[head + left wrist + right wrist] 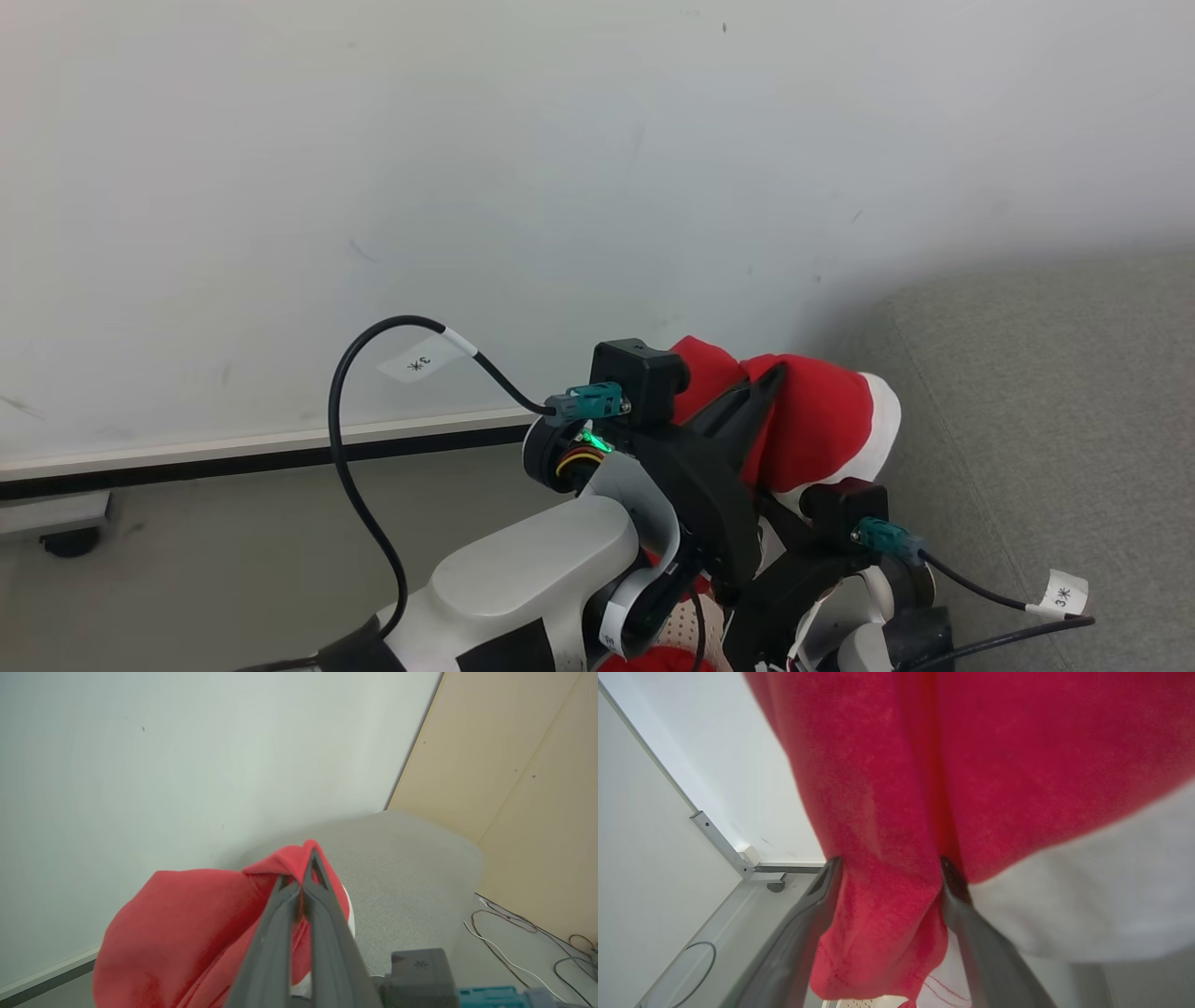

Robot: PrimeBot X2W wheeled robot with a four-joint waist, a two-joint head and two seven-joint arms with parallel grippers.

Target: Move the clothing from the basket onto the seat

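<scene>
Two fingers of the left gripper [303, 877] clamp a fold of the red clothing [187, 924], aloft just beside the seat [1046, 420]; the right gripper [889, 864] gapes around hanging cloth. Mid-carry, I reckon: next, swing over the seat and release.

Two tools: the left tool [304, 879] and the right tool [889, 870]. One red piece of clothing [812, 420], one grey seat [1046, 392], one basket [698, 623]. Two white tags: a left tag [420, 362] and a right tag [1064, 593].
</scene>
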